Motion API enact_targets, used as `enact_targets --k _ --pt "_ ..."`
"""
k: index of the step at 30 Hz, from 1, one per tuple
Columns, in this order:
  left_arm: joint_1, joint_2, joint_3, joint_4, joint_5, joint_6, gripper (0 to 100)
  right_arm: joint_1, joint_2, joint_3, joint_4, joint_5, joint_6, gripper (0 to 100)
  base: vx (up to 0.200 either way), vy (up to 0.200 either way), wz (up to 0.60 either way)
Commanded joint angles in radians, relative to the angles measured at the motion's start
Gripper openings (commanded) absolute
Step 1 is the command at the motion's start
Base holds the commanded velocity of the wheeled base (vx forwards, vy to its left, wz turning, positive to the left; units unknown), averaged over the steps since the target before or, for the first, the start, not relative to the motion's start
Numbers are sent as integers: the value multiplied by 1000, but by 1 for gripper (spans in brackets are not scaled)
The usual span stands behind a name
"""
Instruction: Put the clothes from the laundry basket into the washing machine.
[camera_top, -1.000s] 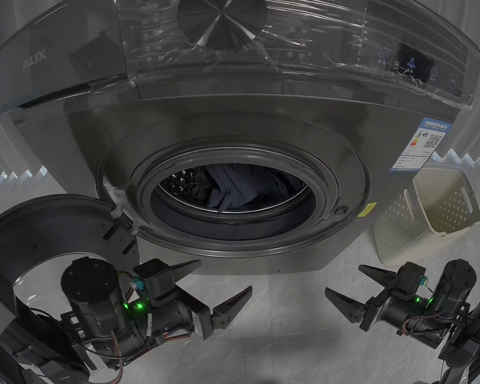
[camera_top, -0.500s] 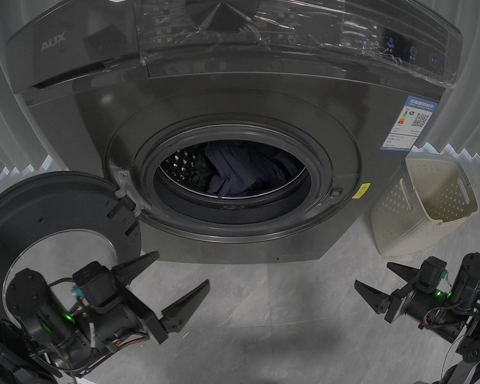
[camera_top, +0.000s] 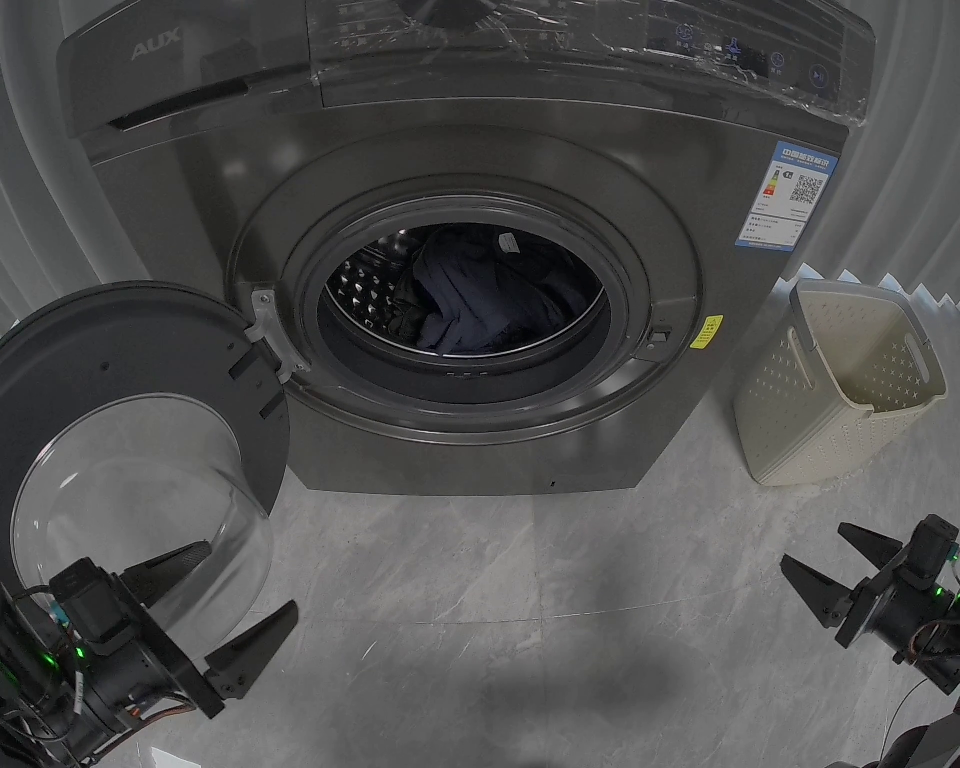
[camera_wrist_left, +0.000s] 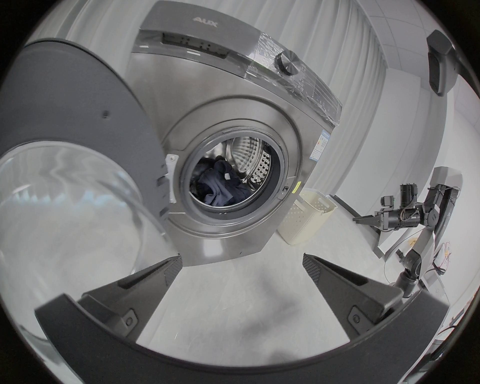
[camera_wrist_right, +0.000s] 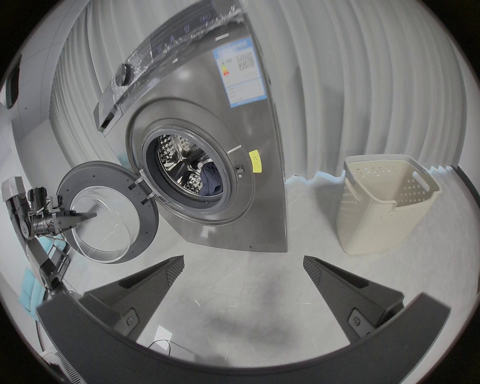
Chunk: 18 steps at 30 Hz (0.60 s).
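Head view: I'm facing the washing machine (camera_top: 480, 150) pretty much front-on.
Door (camera_top: 130, 340): swung wide open on my left side, so the drum opening is clear.
Clothes (camera_top: 490, 290): a dark bundle lying inside the drum, well behind the rim.
Laundry basket (camera_top: 800, 420): standing on the floor just beside the machine's right side. What I can see of the inside looks bare, but I can't see the very bottom.
Left gripper (camera_top: 248, 578): low down near the open door, jaws spread wide, holding nothing.
Right gripper (camera_top: 813, 545): low down, nearer to me than the basket, also gaping, nothing in it.
Progress: I reckon the loading is basically done.
Left to do: maybe one check of the basket bottom.
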Motion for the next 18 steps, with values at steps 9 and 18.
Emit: enact_targets --k 9,18 --pt "267 -576 18 458 -78 3 100 -226 -569 16 491 10 -12 100 -67 0 0" --pt "509 -924 15 719 -195 0 100 -336 -943 16 787 24 -42 100 -67 0 0"
